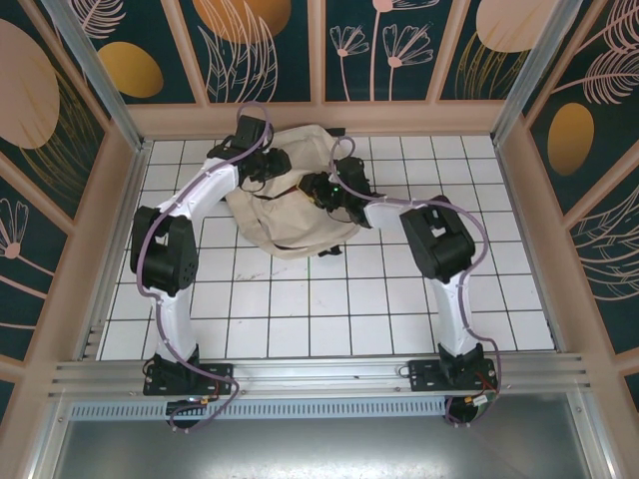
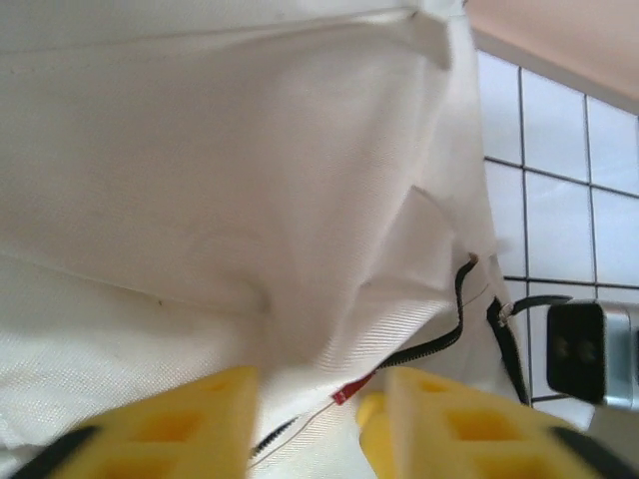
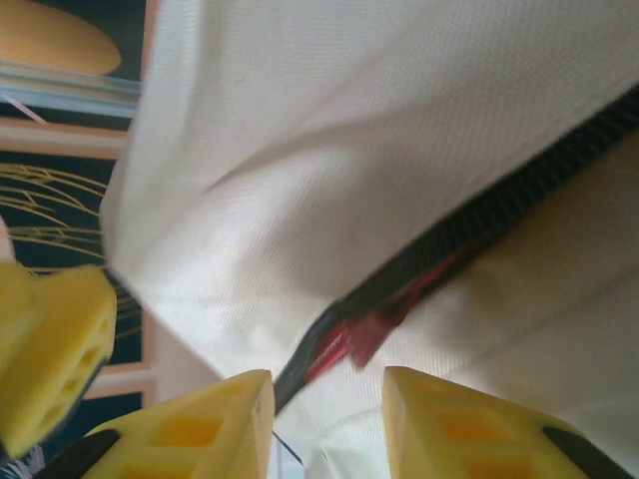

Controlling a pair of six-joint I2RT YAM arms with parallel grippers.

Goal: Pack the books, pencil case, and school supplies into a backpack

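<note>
The cream-beige backpack lies slumped at the back middle of the tiled table. My left gripper rests over its upper left part, and my right gripper over its upper right. In the left wrist view the yellow fingers of the left gripper stand apart over the backpack fabric, beside a dark zip line and a small red tag. The right gripper is likewise open just below the backpack zip and its red pull. The books, pencil case and school supplies are hidden.
White tiled table spreads in front of the backpack, fenced by dark patterned walls in beige frames. A black strap hangs at the bag's edge. The right arm's black wrist block is held close by above the table.
</note>
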